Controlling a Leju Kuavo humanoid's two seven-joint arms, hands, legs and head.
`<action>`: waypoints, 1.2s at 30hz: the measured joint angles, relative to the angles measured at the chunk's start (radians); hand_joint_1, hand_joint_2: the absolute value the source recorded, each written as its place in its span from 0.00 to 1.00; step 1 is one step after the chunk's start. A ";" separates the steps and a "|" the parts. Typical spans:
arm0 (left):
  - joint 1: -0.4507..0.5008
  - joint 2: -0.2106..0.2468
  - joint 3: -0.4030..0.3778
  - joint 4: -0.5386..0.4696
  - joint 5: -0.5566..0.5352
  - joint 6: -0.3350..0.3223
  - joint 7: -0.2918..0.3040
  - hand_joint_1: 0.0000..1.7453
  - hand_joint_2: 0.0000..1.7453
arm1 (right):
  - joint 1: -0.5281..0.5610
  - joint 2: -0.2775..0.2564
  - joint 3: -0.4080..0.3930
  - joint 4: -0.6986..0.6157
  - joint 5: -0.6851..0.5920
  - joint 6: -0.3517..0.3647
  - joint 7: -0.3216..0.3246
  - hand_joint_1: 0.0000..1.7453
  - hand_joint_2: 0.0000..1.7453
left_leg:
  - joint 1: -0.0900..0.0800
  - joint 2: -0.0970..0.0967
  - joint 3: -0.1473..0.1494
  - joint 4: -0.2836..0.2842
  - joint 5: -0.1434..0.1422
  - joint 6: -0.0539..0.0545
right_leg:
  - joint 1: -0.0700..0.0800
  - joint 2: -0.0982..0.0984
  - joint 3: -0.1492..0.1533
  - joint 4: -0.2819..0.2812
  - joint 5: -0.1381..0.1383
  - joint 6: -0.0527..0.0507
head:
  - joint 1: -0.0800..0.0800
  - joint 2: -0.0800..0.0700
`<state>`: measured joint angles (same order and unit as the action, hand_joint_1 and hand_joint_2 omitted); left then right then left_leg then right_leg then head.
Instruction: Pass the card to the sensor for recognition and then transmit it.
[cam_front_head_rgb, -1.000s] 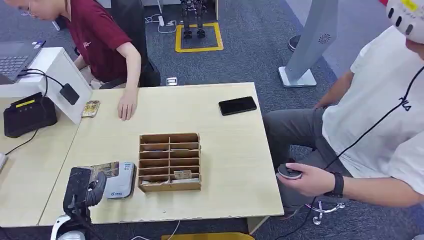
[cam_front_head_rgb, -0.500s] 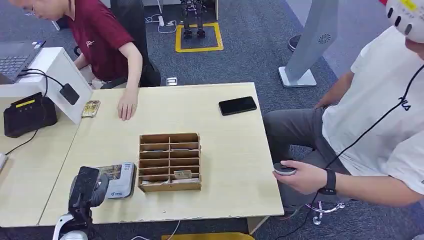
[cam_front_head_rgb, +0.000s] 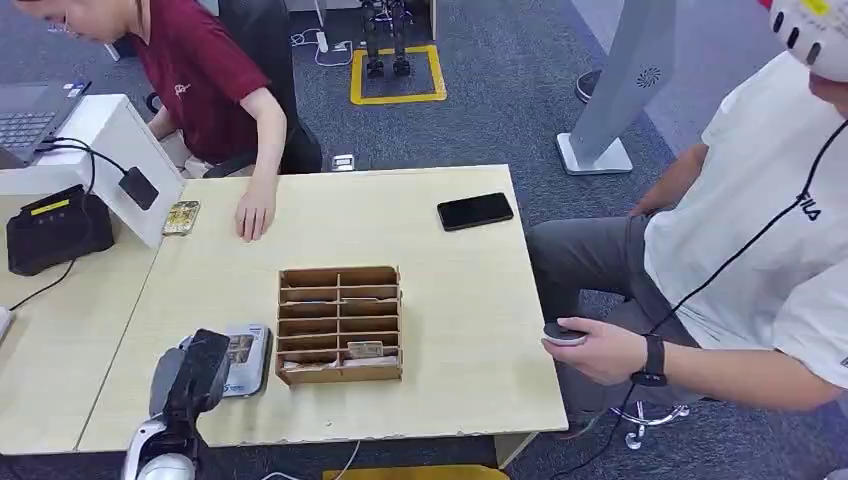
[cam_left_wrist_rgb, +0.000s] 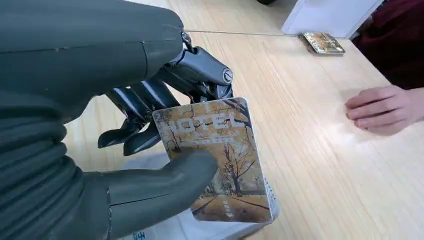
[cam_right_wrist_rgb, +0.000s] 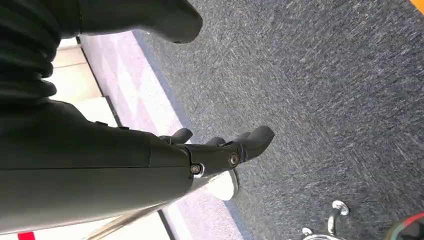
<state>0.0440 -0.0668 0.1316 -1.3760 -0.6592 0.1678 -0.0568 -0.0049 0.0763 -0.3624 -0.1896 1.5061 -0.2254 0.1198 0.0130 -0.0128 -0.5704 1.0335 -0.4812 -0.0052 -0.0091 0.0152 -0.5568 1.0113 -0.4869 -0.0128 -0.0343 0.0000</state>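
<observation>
My left hand (cam_front_head_rgb: 192, 375) hovers at the table's near left, over the white card sensor (cam_front_head_rgb: 247, 360). In the left wrist view that hand (cam_left_wrist_rgb: 150, 135) pinches a hotel card (cam_left_wrist_rgb: 220, 160) printed with autumn trees between thumb and fingers, just above the sensor (cam_left_wrist_rgb: 200, 227). A second card (cam_front_head_rgb: 182, 217) lies at the far left of the table, seen too in the left wrist view (cam_left_wrist_rgb: 322, 43). My right hand (cam_right_wrist_rgb: 215, 150) hangs over the carpet with its fingers apart and nothing in them.
A wooden slotted card box (cam_front_head_rgb: 339, 323) stands mid-table right of the sensor. A person's hand (cam_front_head_rgb: 254, 212) rests on the table's far side. A black phone (cam_front_head_rgb: 475, 211) lies far right. A black terminal (cam_front_head_rgb: 55, 231) and white stand (cam_front_head_rgb: 110, 150) sit left. A seated person (cam_front_head_rgb: 740, 250) is at right.
My left hand has moved down with the card and turned a little. The seated person's hand has shifted slightly left.
</observation>
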 joint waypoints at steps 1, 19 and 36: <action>-0.001 0.000 -0.001 0.007 -0.007 0.000 0.003 1.00 1.00 | 0.000 0.000 0.000 0.000 0.000 0.001 0.000 0.00 1.00 | 0.000 0.000 0.000 0.000 0.000 0.000 | 0.000 0.000 0.000 0.000 0.000 0.000 | 0.000 0.000; -0.019 -0.006 -0.016 0.058 -0.054 0.000 0.012 1.00 1.00 | 0.000 0.000 0.000 0.000 0.000 0.001 -0.003 0.00 1.00 | 0.000 0.000 0.000 0.000 0.000 0.000 | 0.000 0.000 0.000 0.000 0.000 0.000 | 0.000 0.000; -0.066 -0.004 -0.016 0.142 -0.214 0.081 0.055 1.00 1.00 | -0.001 -0.002 0.019 0.000 0.000 0.000 -0.014 0.00 1.00 | 0.000 0.000 0.000 0.000 0.000 0.000 | 0.000 0.000 0.001 0.000 0.000 0.000 | 0.000 0.000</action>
<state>-0.0224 -0.0710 0.1152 -1.2341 -0.8736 0.2491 -0.0015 -0.0064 0.0740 -0.3429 -0.1896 1.5061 -0.2254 0.1057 0.0131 -0.0128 -0.5700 1.0334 -0.4809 -0.0050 -0.0091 0.0150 -0.5562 1.0113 -0.4867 -0.0127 -0.0339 0.0000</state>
